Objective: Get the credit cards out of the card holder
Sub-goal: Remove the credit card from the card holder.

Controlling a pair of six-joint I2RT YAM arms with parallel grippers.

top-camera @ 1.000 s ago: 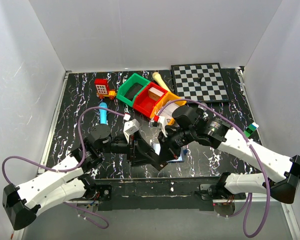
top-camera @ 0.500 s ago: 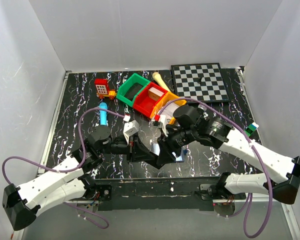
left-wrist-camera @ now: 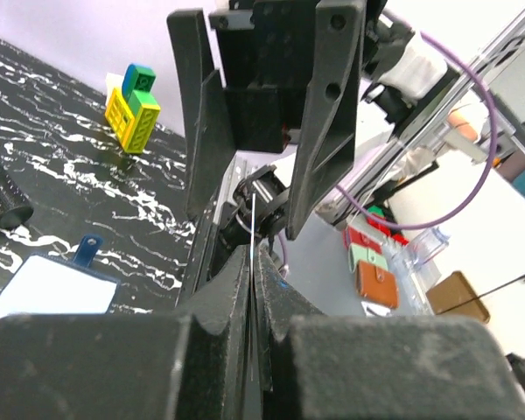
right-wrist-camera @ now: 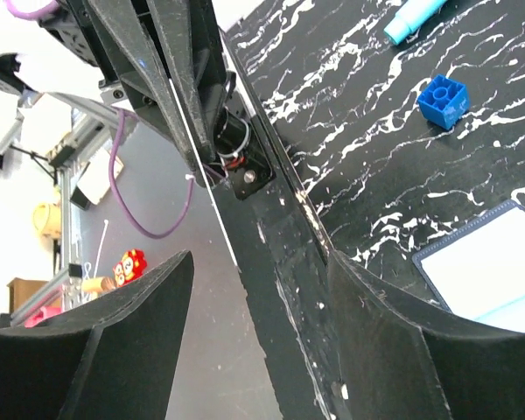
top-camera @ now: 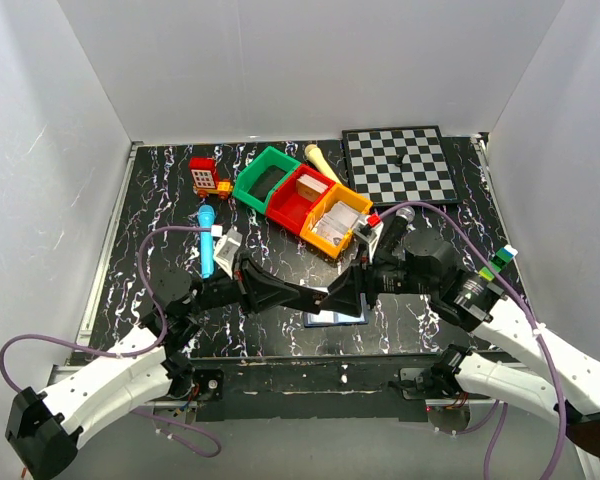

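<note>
The card holder (top-camera: 337, 320) lies open on the table near the front edge; a pale inner panel with a navy border shows in both wrist views (left-wrist-camera: 52, 287) (right-wrist-camera: 494, 261). Just above it my two grippers meet tip to tip. My left gripper (top-camera: 318, 297) (left-wrist-camera: 252, 255) is shut on a thin credit card (left-wrist-camera: 253, 223), seen edge-on as a white line (right-wrist-camera: 206, 179). My right gripper (top-camera: 340, 294) (right-wrist-camera: 261, 262) is open. Its fingers (left-wrist-camera: 325, 131) stand on either side of the card without touching it.
Green (top-camera: 267, 176), red (top-camera: 300, 198) and orange (top-camera: 336, 221) bins sit behind the grippers, a chessboard (top-camera: 400, 163) at the back right. A cyan marker (top-camera: 207, 232), a red toy house (top-camera: 204, 175), a blue cube (right-wrist-camera: 444, 101) and a yellow-green brick stack (left-wrist-camera: 133, 109) lie around.
My left gripper has shut on the card and my right gripper has opened off it. The right gripper has turned, but the grippers still meet tip to tip.
</note>
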